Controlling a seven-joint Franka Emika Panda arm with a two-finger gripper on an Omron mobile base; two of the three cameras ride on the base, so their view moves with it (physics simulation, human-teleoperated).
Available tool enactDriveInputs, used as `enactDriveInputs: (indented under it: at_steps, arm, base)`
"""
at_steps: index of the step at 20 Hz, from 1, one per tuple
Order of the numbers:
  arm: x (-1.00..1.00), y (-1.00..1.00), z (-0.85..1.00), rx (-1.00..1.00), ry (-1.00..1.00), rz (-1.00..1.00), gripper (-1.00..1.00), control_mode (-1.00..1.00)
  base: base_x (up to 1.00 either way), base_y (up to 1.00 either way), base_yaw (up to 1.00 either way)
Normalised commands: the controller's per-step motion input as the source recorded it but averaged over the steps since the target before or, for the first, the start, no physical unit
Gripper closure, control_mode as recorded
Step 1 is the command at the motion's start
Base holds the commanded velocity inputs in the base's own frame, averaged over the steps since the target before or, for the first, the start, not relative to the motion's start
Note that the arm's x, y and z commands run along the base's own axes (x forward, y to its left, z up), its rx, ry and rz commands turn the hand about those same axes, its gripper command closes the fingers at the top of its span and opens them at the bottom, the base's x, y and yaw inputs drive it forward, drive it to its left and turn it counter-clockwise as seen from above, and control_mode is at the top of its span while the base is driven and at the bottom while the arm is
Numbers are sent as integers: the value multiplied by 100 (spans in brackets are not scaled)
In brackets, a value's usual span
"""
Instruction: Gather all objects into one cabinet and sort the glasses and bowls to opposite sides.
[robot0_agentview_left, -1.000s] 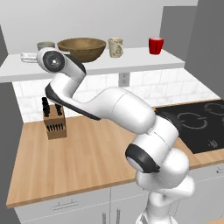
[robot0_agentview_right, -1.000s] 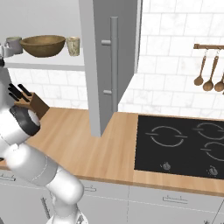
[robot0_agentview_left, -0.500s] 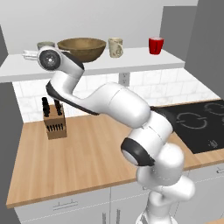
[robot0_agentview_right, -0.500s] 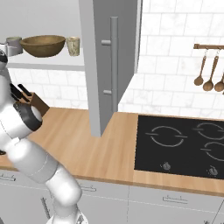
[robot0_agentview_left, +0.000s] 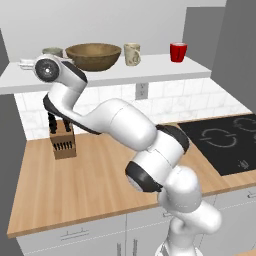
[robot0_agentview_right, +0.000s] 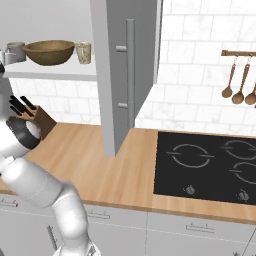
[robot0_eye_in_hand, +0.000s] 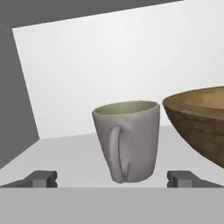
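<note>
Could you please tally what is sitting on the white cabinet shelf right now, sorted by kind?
Cups and mugs: 3 (grey cup, cream mug, red cup)
Wooden bowls: 1 (brown wooden bowl)
Total: 4

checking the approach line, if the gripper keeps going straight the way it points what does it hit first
Most likely the grey cup: it stands upright dead ahead, between the open gripper's fingertips. The wooden bowl sits just to its side, apart from it, off the line. Exact depth is unclear.
</note>
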Motion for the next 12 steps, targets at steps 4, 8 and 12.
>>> enactDriveInputs:
  at_steps: [4,8,12]
  arm:
    - [6,4,0,0,0,0,-100,-100]
    - [14,0,0,0,0,0,-100,-100]
    - [19,-1,0,0,0,0,-100,-100]
  base:
    - [0,0,0]
    - [0,0,0]
    - [0,0,0]
